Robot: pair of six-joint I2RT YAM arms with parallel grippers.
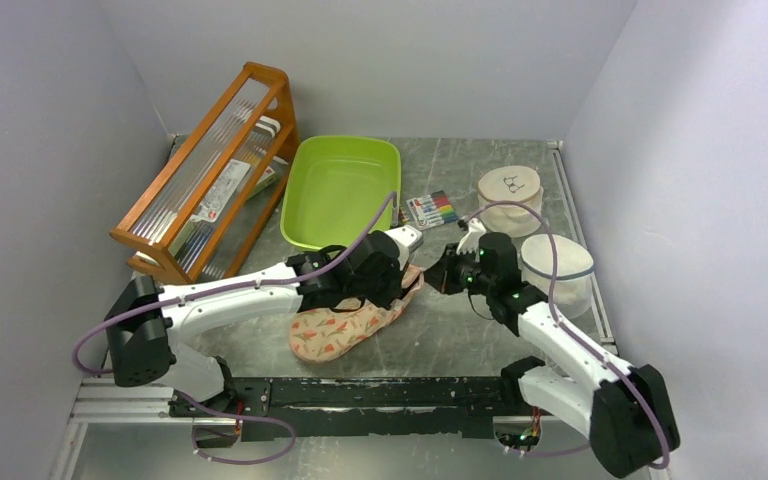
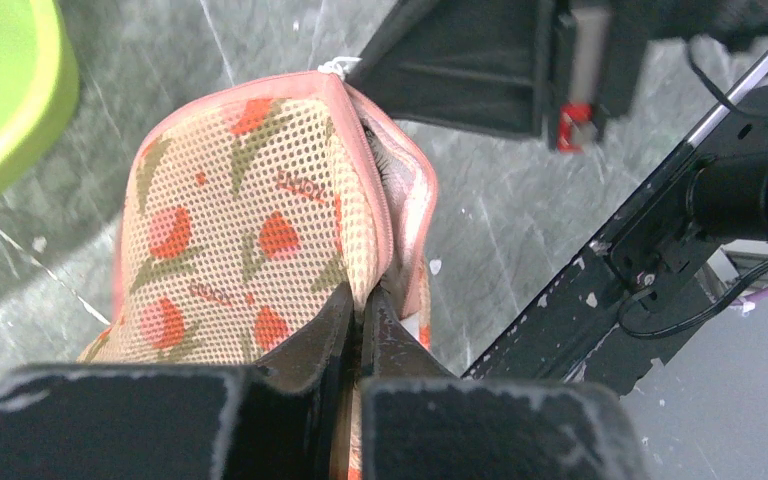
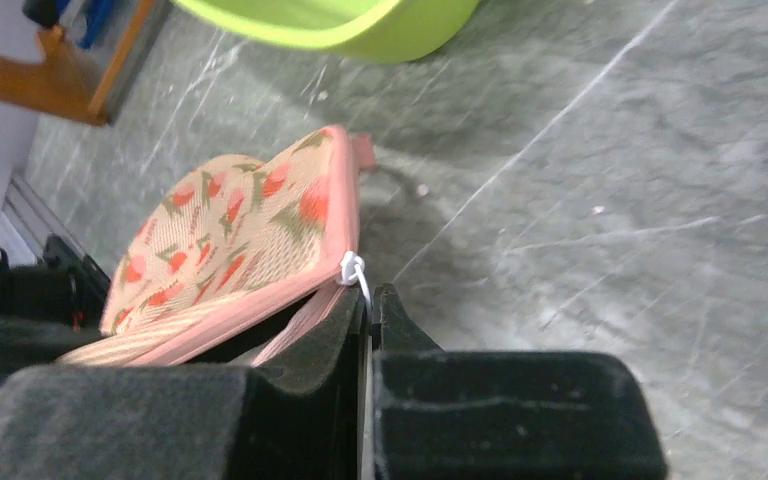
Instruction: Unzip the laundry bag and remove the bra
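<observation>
The laundry bag (image 1: 345, 330), cream mesh with a red-green print and pink edging, lies on the table between the arms, its far end lifted. My left gripper (image 2: 361, 298) is shut on the bag's (image 2: 240, 230) pink-edged rim, with fabric pinched between the fingertips. My right gripper (image 3: 372, 300) is shut on the white zip pull cord (image 3: 357, 272) at the bag's (image 3: 230, 235) corner. The zip gapes a little there, with a dark slit (image 2: 385, 170) in it. In the top view both grippers, left (image 1: 407, 283) and right (image 1: 434, 280), meet at the bag's far right end. The bra is hidden.
A lime green basin (image 1: 340, 190) sits behind the bag. A wooden rack (image 1: 210, 170) stands at back left. A pack of markers (image 1: 432, 208) and two round white lidded tubs (image 1: 509, 190) (image 1: 557, 270) are at the right. The black base rail (image 1: 380, 392) runs along the near edge.
</observation>
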